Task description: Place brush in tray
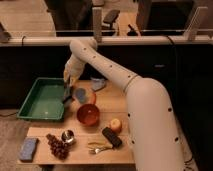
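The green tray (40, 100) lies at the table's left. My gripper (67, 90) hangs from the arm that reaches in from the front right, right over the tray's right rim. It is shut on the brush (66, 96), a small dark thing that hangs just below the fingers, at the rim and a little above the tray floor. The brush's pale end is hidden.
A grey-blue round object (80, 94) lies just right of the gripper, with a red-orange bowl (88, 114) in front of it. A blue cloth (97, 83) lies behind. At the front are an apple (116, 125), a black block (111, 137), a metal cup (68, 136), grapes (58, 146) and a blue sponge (28, 148).
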`<state>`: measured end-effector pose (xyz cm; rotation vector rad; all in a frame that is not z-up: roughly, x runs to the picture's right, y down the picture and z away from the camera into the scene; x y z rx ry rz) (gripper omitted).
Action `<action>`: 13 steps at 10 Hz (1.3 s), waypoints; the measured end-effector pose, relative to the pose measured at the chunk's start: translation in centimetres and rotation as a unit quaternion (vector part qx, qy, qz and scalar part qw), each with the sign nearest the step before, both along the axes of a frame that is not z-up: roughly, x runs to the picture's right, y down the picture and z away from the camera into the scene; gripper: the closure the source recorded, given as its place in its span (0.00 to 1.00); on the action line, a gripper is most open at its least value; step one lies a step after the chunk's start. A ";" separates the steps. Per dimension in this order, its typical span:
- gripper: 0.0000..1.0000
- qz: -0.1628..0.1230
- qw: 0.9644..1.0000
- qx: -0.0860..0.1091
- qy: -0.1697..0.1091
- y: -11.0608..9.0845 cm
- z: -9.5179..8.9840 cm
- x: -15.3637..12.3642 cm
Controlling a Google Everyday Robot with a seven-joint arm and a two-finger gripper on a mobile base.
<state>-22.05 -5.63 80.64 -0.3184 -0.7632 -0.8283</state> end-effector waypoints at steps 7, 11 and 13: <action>1.00 -0.051 0.997 0.004 -0.049 0.5 -1.1 -5.0; 1.00 -0.067 0.995 -0.001 -0.069 2.0 0.4 -6.6; 1.00 -0.069 0.995 0.000 -0.076 2.7 1.1 -7.0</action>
